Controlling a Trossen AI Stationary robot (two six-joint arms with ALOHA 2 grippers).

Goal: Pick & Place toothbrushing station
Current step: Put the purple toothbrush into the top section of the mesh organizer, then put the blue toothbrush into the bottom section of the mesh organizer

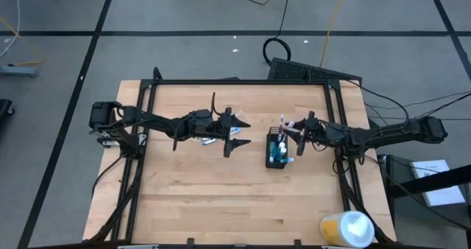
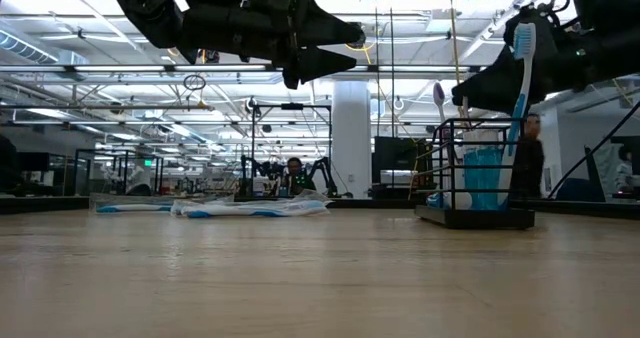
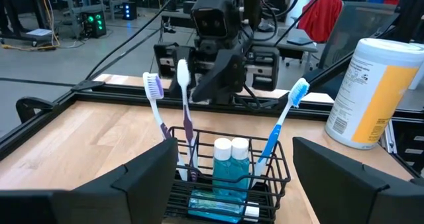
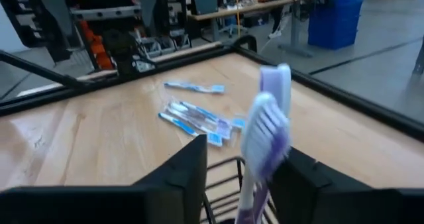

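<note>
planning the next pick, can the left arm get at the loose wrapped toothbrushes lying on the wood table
Probably yes. The left gripper hangs open above the table, close beside the pile of blue-and-white wrapped toothbrushes, and nothing lies between them; the black wire-mesh cup stands off to the side.

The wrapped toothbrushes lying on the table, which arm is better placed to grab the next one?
Probably left. The left gripper hangs open close to the wrapped toothbrushes, while the right gripper is over the wire cup beside a standing brush.

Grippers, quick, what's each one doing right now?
Left gripper: open, empty.
Right gripper: over the wire cup, fingers apart around a toothbrush; grip cannot be told.
</note>
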